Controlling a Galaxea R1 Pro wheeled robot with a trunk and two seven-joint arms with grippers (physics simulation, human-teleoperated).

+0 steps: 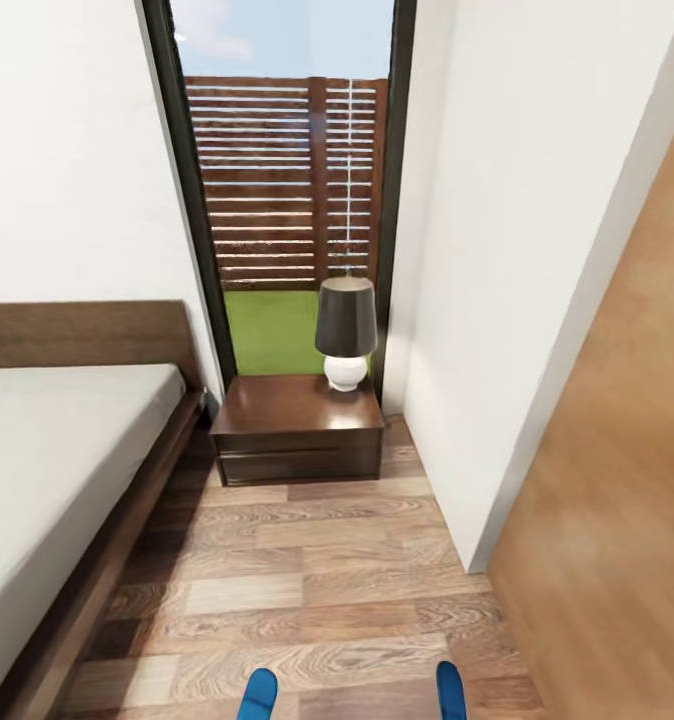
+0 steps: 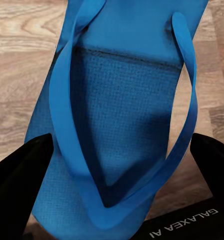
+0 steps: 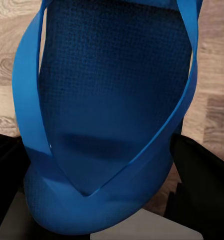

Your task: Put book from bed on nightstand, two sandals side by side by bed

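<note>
With a bright blue thong-strapped flip-flop (image 2: 112, 120) lying between the black fingers of my left gripper (image 2: 119, 165), and its twin blue flip-flop (image 3: 107, 120) between those of my right gripper (image 3: 92, 170), I judge the sandal step to be in hand. Each pair of fingers flanks its sandal closely, but I cannot tell whether either grip is clamped. From the head camera both blue tips (image 1: 259, 695) (image 1: 450, 690) show low over the light wood-plank floor (image 1: 307, 560), well apart. Leftward runs the dark-framed bed with pale grey mattress (image 1: 57, 450); ahead stands the dark brown nightstand (image 1: 299, 425) bearing a grey-shaded lamp (image 1: 346, 330). Next, I judge, both sandals need lowering parallel and close together beside the bed frame.
</note>
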